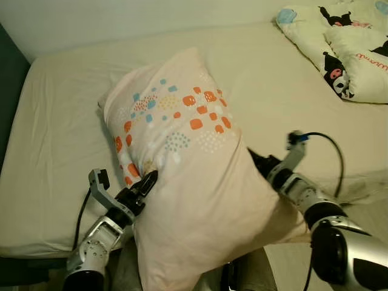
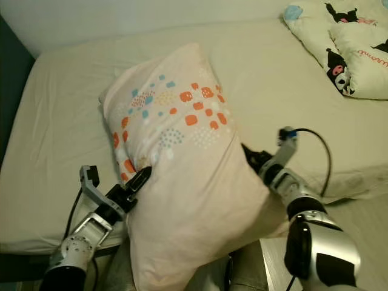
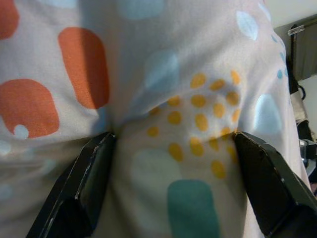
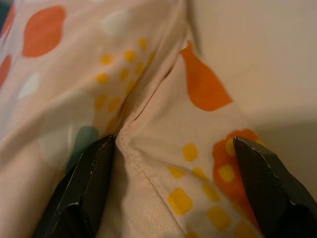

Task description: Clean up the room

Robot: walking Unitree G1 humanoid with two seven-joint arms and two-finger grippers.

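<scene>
- The bed [image 1: 66, 121], under a plain cream sheet, is the landmark; a dark wall edge runs along its left side.
- The left tool [image 1: 144, 185] sits at the near left edge of the bed, its silver arm rising from below. Its black fingers [image 3: 89, 183] are spread wide around a bulge of the pillow's fabric, not yet grasping the pillow.
- The pillow [image 1: 188, 163] stands up over the near edge of the bed, between the two tools. It is pale peach, printed with orange, blue and yellow blotches and dots on its upper part, and its top corner points toward the far side of the bed.
- The right tool [image 1: 257, 162] is against the pillow's right flank, above the near edge of the bed. In the right wrist view its fingers [image 4: 86, 186] straddle a seam fold of the pillow, not yet gripping the cloth between them. A black cable loops up from its wrist.
- A crumpled cartoon-print blanket [image 1: 345, 48], cream with black, pink and red figures, lies on the far right corner of the bed, well apart from the pillow.
</scene>
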